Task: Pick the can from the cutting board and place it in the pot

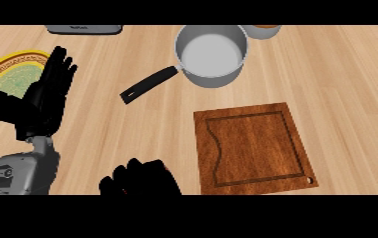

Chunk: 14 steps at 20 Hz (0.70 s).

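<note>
While my right hand (144, 178) sits curled at the lower edge, just left of the cutting board's (251, 149) near corner, it hides the can (167, 171) except for a dark reddish sliver. I see bare counter (325, 72) between board and pot (211, 56). My left hand (48, 89) rests open, fingers up, by a plate (16, 69) at the left edge.

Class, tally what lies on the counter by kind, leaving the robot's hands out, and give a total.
Pot: 1
Cutting board: 1
Plate: 1
Things cut off by the top edge, kind unclear: 2 (grey one, brown one)
Total: 5
</note>
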Each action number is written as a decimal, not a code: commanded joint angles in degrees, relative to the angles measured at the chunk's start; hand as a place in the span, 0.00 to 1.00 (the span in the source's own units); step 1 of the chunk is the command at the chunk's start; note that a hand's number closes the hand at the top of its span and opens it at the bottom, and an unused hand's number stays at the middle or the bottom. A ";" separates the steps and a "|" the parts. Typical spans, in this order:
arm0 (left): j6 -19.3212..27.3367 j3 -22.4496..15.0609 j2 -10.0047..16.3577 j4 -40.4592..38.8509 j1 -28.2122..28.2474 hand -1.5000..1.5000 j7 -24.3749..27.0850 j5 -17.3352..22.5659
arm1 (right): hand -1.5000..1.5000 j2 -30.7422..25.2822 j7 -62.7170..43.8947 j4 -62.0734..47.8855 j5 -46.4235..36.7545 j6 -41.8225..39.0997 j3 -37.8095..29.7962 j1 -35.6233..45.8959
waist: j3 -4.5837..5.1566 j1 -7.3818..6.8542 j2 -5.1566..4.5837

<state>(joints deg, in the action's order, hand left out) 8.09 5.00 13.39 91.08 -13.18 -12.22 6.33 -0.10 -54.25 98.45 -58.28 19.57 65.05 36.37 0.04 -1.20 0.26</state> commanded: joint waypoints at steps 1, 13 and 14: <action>1.04 -1.23 -1.10 0.63 -0.03 0.50 -0.29 -1.48 | 1.00 0.09 -7.16 0.50 2.01 0.47 -5.16 7.85 | 0.01 0.14 -0.12; -0.09 -0.17 -0.82 3.99 2.27 0.50 -2.27 -0.69 | 1.00 0.10 9.89 -21.70 16.86 11.55 -20.16 14.20 | -0.03 0.00 -0.43; -0.33 0.73 -0.46 3.11 1.29 0.50 -1.05 -0.67 | 1.00 0.10 10.90 -21.93 18.05 9.73 -20.58 14.40 | -0.03 0.32 -0.38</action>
<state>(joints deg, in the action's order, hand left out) 7.72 5.54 13.18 93.68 -11.62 -13.25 5.93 -0.03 -47.30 82.40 -43.76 27.09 47.27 49.10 0.02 -1.09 -0.14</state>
